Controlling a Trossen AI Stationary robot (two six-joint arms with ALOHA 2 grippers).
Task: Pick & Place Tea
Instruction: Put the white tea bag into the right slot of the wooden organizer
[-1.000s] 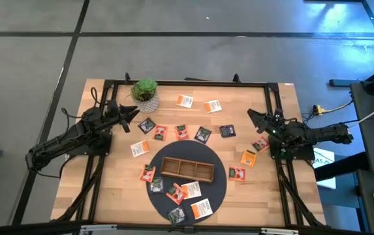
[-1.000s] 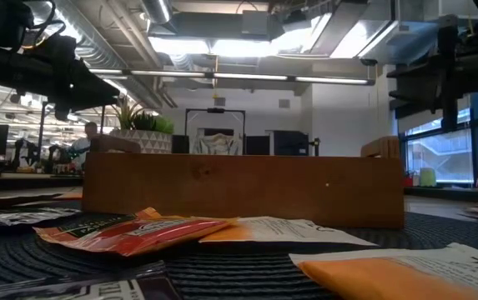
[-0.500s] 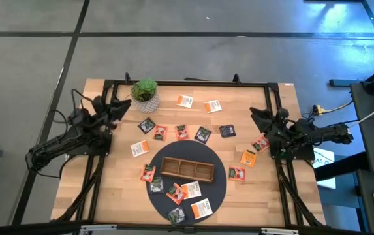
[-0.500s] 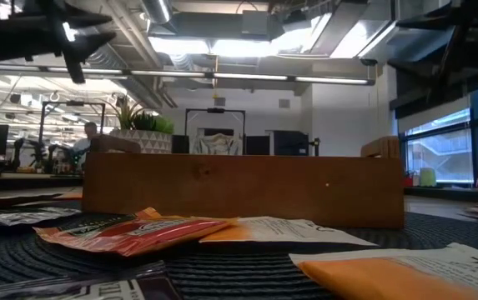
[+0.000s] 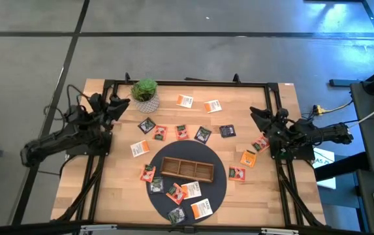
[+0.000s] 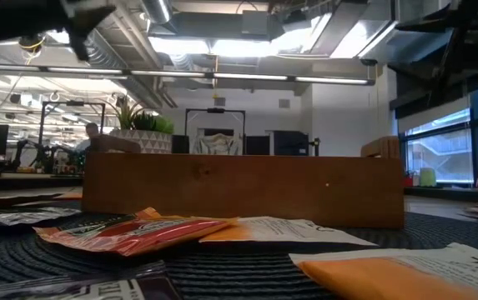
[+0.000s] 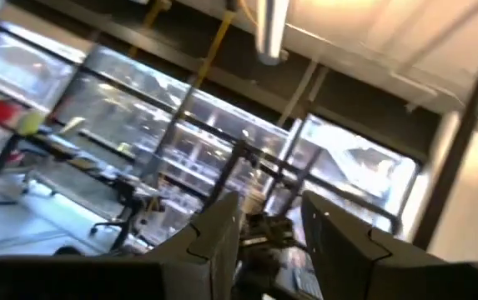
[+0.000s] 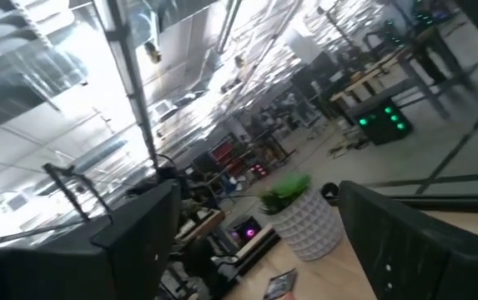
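High view: tea packets (image 5: 181,132) are seen scattered over the wooden table (image 5: 108,196), some lying on the dark round mat (image 5: 220,184) around the brown three-part tray (image 5: 187,169), whose compartments appear empty, others spread across the bare wood to the far side and to both flanks. No packet is held. The left gripper (image 5: 123,104) is raised at the far left beside the small potted plant (image 5: 145,91), its fingers (image 7: 218,235) parted with nothing between them; the right gripper (image 5: 257,119) hovers at the right edge with its jaws spread wide and empty, close to an orange packet (image 5: 248,158) and a red one (image 5: 260,143). The step in hand is judged to be an approach for a first pick. A good pick is likely to require that the jaws be lowered straight over one isolated packet, pinching an edge or a raised crease, since flat foil offers little to grasp; overlapping packets near the tray are best left until later. In the low view the tray wall (image 6: 247,190) is shown beyond crumpled packets on the ribbed mat, with an open workshop, ceiling lights and windows behind.
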